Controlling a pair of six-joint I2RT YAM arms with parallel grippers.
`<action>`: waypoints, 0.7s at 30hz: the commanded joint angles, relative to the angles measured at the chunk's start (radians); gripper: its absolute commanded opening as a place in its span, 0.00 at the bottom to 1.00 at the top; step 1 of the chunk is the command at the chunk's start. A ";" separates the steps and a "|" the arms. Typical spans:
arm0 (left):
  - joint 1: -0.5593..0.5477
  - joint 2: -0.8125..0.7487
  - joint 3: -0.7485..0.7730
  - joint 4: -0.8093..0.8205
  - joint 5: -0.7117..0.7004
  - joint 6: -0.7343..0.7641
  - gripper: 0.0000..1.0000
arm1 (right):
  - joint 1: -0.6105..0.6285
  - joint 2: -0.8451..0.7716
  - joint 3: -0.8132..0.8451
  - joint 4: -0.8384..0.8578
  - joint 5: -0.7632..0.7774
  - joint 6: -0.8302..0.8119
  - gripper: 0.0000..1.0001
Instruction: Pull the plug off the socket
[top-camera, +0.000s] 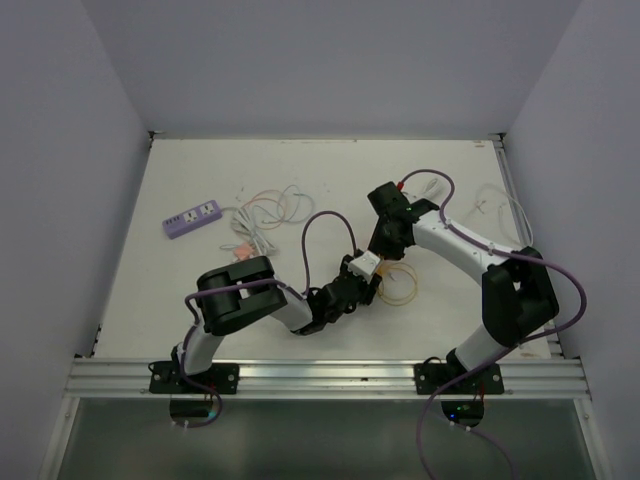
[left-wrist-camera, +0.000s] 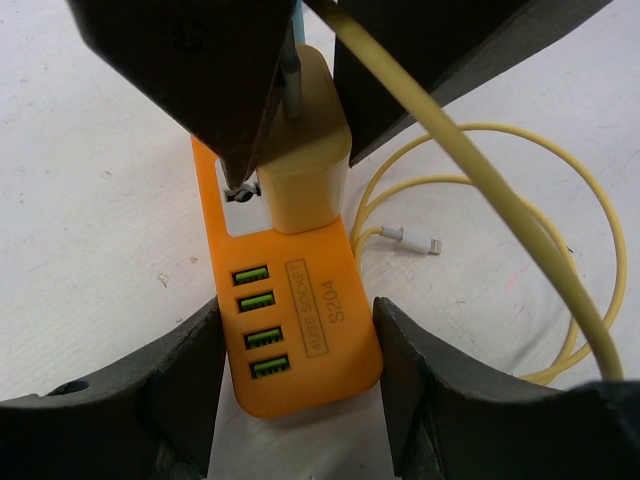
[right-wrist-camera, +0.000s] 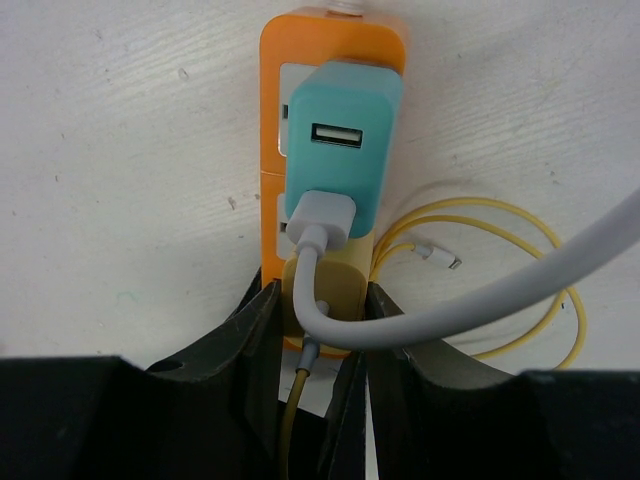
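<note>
On the white table (top-camera: 200, 170) lies the flat orange plastic power strip (left-wrist-camera: 310, 300), printed "USB SOCKET S204". The left gripper (left-wrist-camera: 298, 335) pinches the strip's USB end; the right gripper (right-wrist-camera: 322, 300) clamps the squarish yellow plug (left-wrist-camera: 300, 175) seated in the strip, beside a teal charger block (right-wrist-camera: 345, 150)
</note>
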 joint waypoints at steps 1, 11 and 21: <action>0.027 0.027 0.013 -0.077 -0.002 -0.059 0.18 | 0.006 -0.070 0.040 0.017 -0.060 0.015 0.00; 0.040 0.032 0.037 -0.152 0.011 -0.094 0.04 | 0.003 -0.134 0.015 0.061 -0.049 0.041 0.00; 0.060 0.030 0.053 -0.226 0.018 -0.140 0.00 | -0.006 -0.175 -0.059 0.150 -0.052 0.068 0.00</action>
